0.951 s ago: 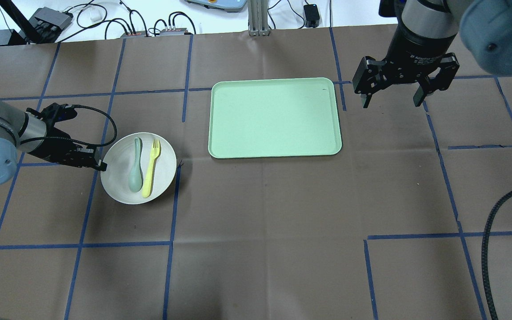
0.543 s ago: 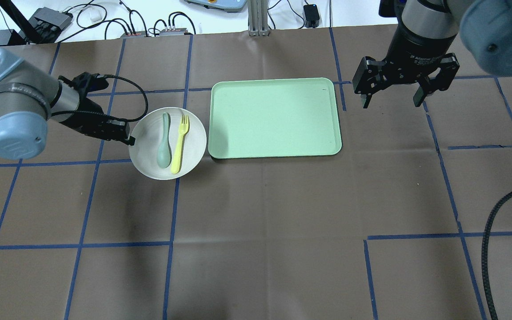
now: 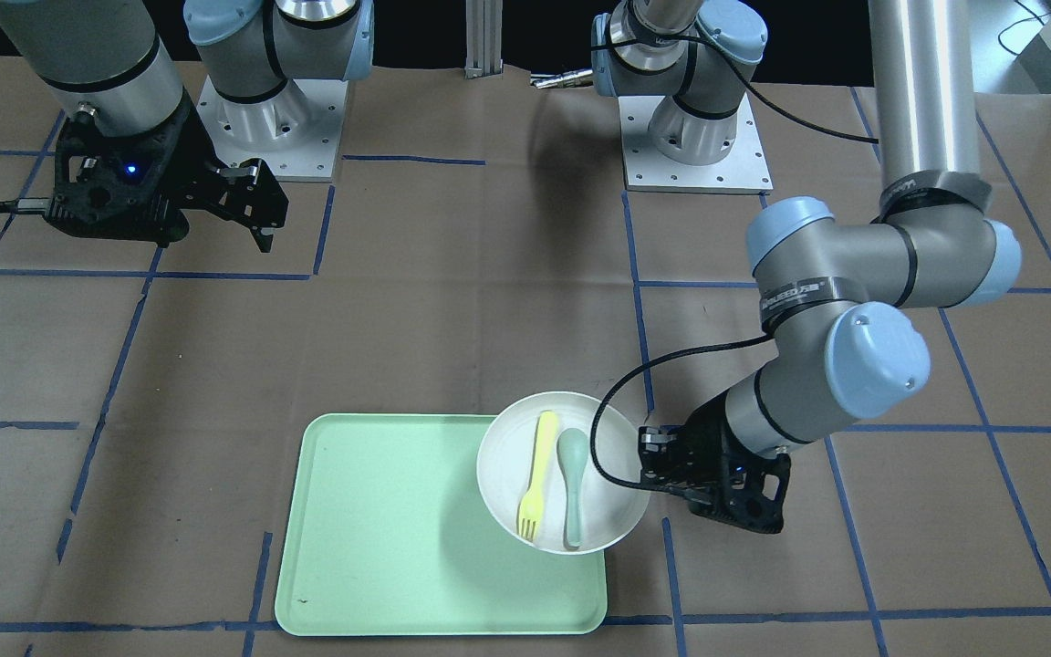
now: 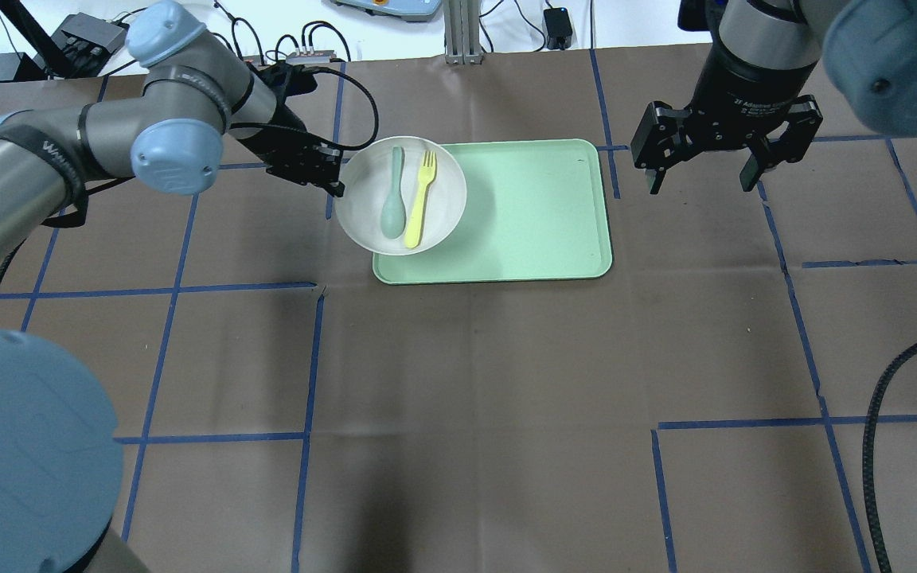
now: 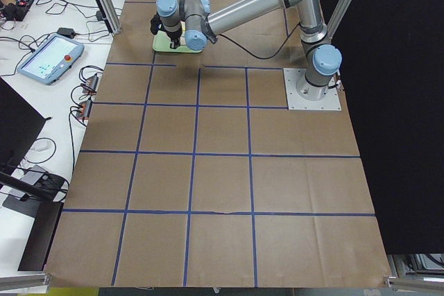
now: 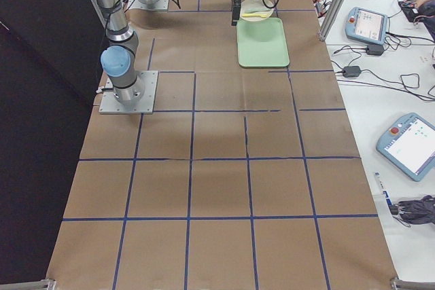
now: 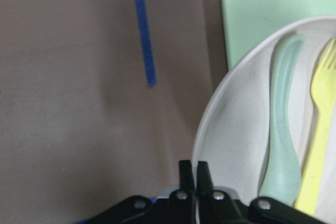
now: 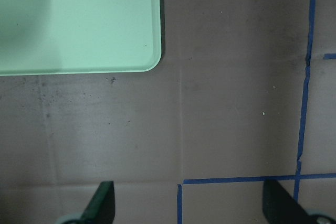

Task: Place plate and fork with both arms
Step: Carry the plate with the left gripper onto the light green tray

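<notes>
The off-white plate (image 4: 367, 211) hangs in the air over the left end of the mint-green tray (image 4: 522, 223). My left gripper (image 4: 337, 185) is shut on the plate's left rim. The yellow fork (image 4: 419, 199) and a grey-green spoon (image 4: 392, 199) lie side by side in the plate. The wrist view shows the shut fingertips (image 7: 193, 174) pinching the plate rim (image 7: 210, 129), with the fork (image 7: 320, 129) to the right. In the front view the plate (image 3: 503, 470) overlaps the tray (image 3: 379, 538). My right gripper (image 4: 697, 181) is open and empty, above the table right of the tray.
A black cable (image 4: 888, 414) loops in at the right edge. Cables and boxes (image 4: 92, 32) lie along the far table edge. The tray's right part (image 8: 79, 19) is bare. Brown table paper with blue tape lines (image 4: 307, 358) surrounds everything.
My left arm has carried the plate with fork and spoon from the table's left side up and to the right, over the tray's left end. The right arm has not moved.
</notes>
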You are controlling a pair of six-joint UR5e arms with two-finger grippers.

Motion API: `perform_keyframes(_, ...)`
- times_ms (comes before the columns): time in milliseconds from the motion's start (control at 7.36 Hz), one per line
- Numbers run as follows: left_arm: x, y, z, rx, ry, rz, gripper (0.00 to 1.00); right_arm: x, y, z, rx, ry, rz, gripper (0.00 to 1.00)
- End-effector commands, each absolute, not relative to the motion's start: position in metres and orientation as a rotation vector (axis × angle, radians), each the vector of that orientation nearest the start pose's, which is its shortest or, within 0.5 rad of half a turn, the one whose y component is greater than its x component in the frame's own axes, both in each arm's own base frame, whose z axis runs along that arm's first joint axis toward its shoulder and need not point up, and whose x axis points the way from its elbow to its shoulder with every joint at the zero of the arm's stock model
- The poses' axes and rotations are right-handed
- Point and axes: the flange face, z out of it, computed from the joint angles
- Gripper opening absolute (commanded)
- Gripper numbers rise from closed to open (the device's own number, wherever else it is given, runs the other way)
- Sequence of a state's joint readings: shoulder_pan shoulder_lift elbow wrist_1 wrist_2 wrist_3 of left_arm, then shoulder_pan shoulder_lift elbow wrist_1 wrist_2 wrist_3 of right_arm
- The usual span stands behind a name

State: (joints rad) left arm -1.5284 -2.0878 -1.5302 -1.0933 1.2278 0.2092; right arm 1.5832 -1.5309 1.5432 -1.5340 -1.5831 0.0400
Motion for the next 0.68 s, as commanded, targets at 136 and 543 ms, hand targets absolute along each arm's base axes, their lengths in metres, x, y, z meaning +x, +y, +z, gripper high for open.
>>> perform_keyframes(136,-0.21,-0.707,0.215,0.257,3.476,-0.01,0.0,0.139,-0.502,0.478,0.043,3.154,0.077,1.0)
perform_keyframes(543,-0.227,-0.711,0.199,0.211,3.483,0.035,0.0,0.138,-0.502,0.478,0.043,3.154,0.077,1.0)
